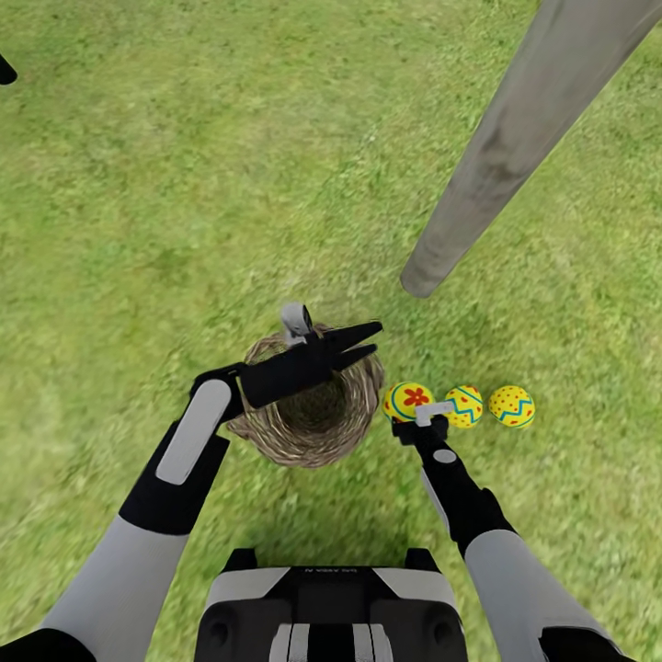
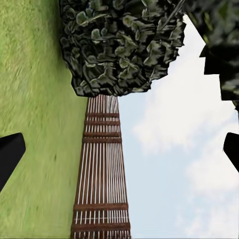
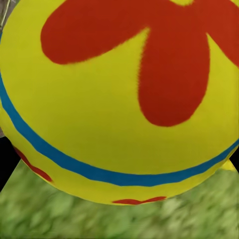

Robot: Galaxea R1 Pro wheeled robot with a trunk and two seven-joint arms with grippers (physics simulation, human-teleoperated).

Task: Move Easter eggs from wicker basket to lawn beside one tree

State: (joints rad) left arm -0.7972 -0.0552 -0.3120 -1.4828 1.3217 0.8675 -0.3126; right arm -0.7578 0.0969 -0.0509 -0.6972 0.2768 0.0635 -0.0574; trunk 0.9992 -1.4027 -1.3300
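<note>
The brown wicker basket (image 1: 308,432) stands on the lawn (image 1: 184,184), and no egg shows in the part of its inside that I can see. My left gripper (image 1: 371,341) (image 2: 119,154) hovers over the basket's rim, open and empty. Three yellow Easter eggs lie in a row to the right of the basket: a red-flower egg (image 1: 409,399) (image 3: 119,99), a zigzag egg (image 1: 466,405) and a dotted egg (image 1: 511,406). My right gripper (image 1: 416,416) is open around the red-flower egg at grass level. The pale tree trunk (image 1: 515,156) rises just behind the eggs.
Open grass spreads to the left and far side of the basket. The left wrist view looks out at a slatted wooden fence (image 2: 102,174), dark green foliage (image 2: 119,45) and sky. My own base (image 1: 331,607) sits close in front of the basket.
</note>
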